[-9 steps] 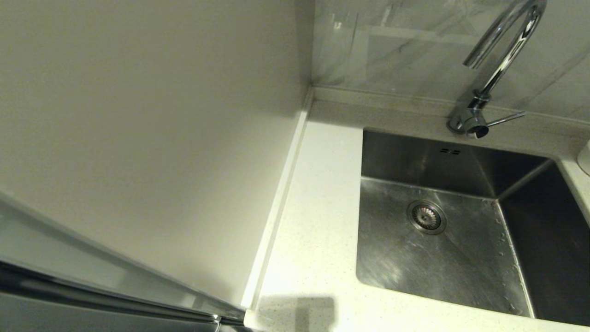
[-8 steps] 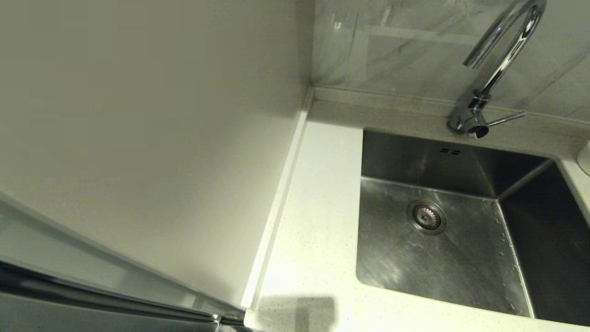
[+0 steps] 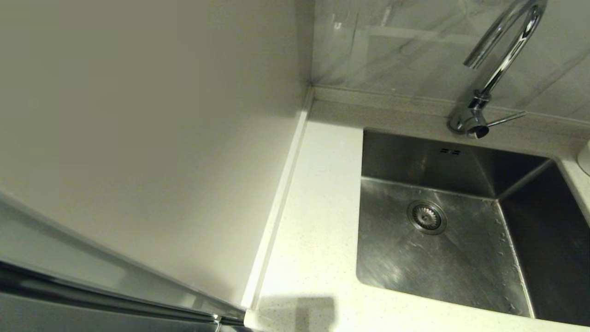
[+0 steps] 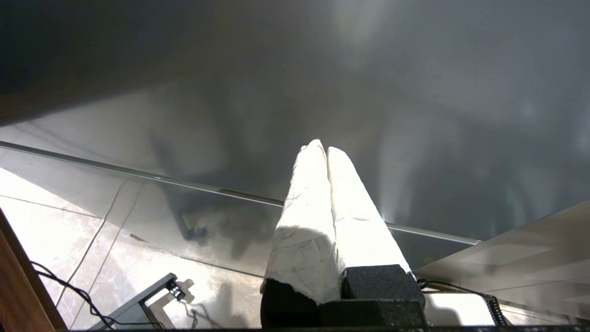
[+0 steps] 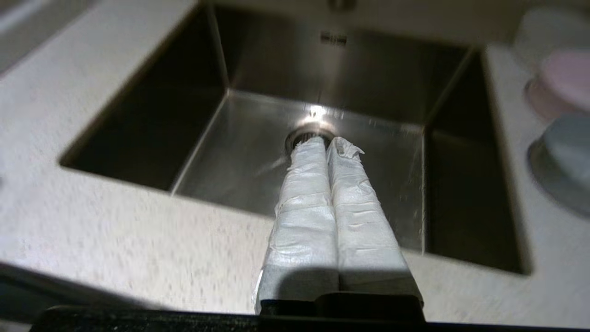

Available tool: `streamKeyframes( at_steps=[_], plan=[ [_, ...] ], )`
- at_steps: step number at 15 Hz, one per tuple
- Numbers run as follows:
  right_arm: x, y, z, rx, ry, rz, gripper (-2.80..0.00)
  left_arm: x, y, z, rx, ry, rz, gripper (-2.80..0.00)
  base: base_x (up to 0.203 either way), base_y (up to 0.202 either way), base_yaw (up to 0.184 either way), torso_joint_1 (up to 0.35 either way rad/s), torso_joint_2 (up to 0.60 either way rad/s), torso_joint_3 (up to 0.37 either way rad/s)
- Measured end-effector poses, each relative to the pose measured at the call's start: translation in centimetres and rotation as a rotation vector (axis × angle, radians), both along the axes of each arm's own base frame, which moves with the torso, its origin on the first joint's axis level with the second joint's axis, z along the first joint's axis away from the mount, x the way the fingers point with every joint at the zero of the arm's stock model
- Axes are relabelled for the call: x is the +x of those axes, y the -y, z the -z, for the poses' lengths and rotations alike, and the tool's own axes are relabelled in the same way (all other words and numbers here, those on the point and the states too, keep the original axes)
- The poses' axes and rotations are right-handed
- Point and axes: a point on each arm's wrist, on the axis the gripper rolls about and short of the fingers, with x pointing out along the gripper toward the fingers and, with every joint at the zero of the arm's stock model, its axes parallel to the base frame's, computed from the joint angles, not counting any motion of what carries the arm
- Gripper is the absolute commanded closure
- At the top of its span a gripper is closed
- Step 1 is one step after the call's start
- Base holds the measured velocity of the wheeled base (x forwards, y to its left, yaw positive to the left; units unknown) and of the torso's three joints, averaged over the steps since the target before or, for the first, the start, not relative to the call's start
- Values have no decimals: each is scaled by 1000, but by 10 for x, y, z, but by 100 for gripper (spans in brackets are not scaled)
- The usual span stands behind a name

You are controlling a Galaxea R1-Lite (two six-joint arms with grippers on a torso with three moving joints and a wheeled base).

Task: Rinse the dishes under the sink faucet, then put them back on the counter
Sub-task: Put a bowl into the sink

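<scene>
Right gripper [image 5: 326, 142] hangs above the near counter [image 5: 115, 230] edge, pointing toward the sink [image 5: 258, 152], its white-taped fingers [image 5: 304, 207] pressed together with nothing between them. Left gripper [image 4: 322, 147] sits low beside a dark glossy cabinet front [image 4: 415, 92], away from the worktop, fingers likewise pressed together and empty; tiled floor [image 4: 69, 230] and loose cables [image 4: 69, 295] lie below it. Neither arm appears in the head view. Sink basin holds no dishes; its round strainer drain [image 3: 426, 216] is uncovered and water droplets cling to the steel floor. Faucet [image 3: 498, 69] stands at the back rim, spout arched over the basin, no water running. Dishes rest on the counter beside the sink's right rim: a pale pink bowl [image 5: 562, 83], a blue-grey bowl [image 5: 564, 157] nearer, and a blurred white one [image 5: 546, 30] farther back
</scene>
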Motion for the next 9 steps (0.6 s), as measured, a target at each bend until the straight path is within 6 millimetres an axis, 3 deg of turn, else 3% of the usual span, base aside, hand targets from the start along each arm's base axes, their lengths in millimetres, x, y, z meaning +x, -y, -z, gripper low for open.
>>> streamKeyframes(
  at_steps=[3, 5, 9],
  plan=[
    [-5, 0, -37, -13, -12, 31, 0, 0, 0, 0, 1, 0, 1, 0, 0, 0, 0, 0, 0, 0],
    [5, 0, -76, -13, -72, 73, 0, 0, 0, 0, 0, 0, 0, 0, 0, 0, 0, 0, 0, 0],
    [64, 5, -169, -36, -183, 192, 0, 0, 0, 0, 0, 0, 0, 0, 0, 0, 0, 0, 0, 0]
  ],
)
